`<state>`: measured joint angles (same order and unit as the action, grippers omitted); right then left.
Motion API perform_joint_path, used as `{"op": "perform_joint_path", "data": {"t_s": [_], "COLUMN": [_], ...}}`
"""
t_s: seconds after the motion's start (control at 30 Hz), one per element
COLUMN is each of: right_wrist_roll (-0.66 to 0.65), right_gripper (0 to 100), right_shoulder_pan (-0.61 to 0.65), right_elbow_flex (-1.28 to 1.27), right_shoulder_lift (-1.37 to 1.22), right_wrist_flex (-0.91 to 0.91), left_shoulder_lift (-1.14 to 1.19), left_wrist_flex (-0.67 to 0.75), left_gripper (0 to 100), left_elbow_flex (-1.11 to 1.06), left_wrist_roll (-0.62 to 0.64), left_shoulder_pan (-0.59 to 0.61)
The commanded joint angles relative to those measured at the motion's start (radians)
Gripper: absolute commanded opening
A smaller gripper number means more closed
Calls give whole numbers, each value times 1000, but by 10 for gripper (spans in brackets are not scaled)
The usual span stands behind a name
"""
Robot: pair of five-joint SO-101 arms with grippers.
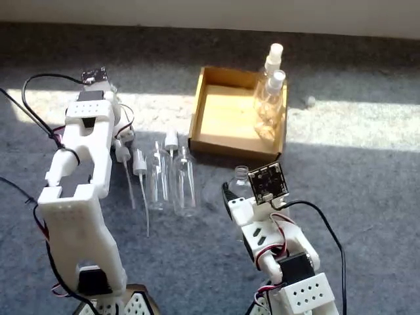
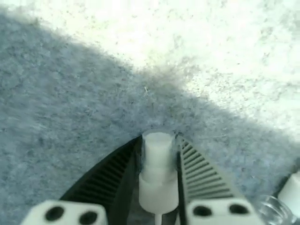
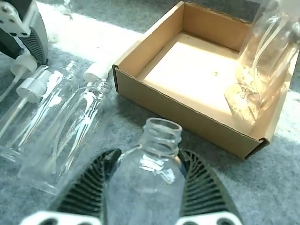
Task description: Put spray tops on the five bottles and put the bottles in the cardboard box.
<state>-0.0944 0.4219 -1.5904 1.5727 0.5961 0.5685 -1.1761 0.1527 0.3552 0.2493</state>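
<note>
Right gripper [image 3: 150, 157] clamps open-necked clear plastic bottle [image 3: 145, 185] beside brown cardboard box [image 3: 187, 115].
Left gripper [image 2: 159, 140] pinches white spray top [image 2: 158, 180], presumably to cap it.

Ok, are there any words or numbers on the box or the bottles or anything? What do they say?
No words, numbers or signs can be read anywhere.
cardboard box: plain, no print.
bottle in the right gripper: clear, no label.
lying bottles: clear, no labels.
spray top in the left gripper: plain white.
circuit board on an arm: any marks are too small to read.
</note>
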Motion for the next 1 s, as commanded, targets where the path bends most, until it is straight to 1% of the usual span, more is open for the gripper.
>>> {"op": "perform_joint_path", "data": {"t_s": [0.0, 0.07, 0.17, 0.23, 0.4, 0.47, 0.6, 0.67, 0.73, 0.8, 0.83, 0.9, 0.97], "right_wrist_roll": [-12, -12, -12, -12, -12, -12, -12, -12, -12, -6, -6, -6, -11], "right_gripper": [5, 5, 5, 5, 5, 5, 5, 5, 5, 5, 5, 5, 5], "right_shoulder_pan": [-8, -8, -8, -8, 5, 31, 62, 62, 64, 79, 97, 154, 211], "right_elbow_flex": [8, 8, 8, 8, 8, 8, 8, 10, 12, 16, 18, 19, 19], "right_shoulder_lift": [13, 13, 13, 13, 13, 13, 13, 13, 13, 19, 19, 19, 21], "right_wrist_flex": [-22, -22, -22, -22, -22, -21, -21, -19, 7, 64, 88, 102, 101], "left_shoulder_lift": [-1, -7, -38, -97, -360, -504, -825, -989, -1153, -1316, -1394, -1538, -1659], "left_wrist_flex": [-15, -15, -18, -63, -212, -262, -362, -371, -371, -350, -310, -175, -6], "left_gripper": [56, 53, 2, 4, 3, 3, 3, 3, 3, 3, 3, 3, 3], "left_elbow_flex": [16, 21, 39, 62, 140, 160, 159, 117, 47, -53, -108, -231, -364], "left_wrist_roll": [3, 3, 3, 2, -2, -35, -66, -69, -68, -66, -68, -71, -71], "left_shoulder_pan": [5, 7, 16, 27, 28, 21, -47, -116, -211, -317, -358, -403, -412]}}
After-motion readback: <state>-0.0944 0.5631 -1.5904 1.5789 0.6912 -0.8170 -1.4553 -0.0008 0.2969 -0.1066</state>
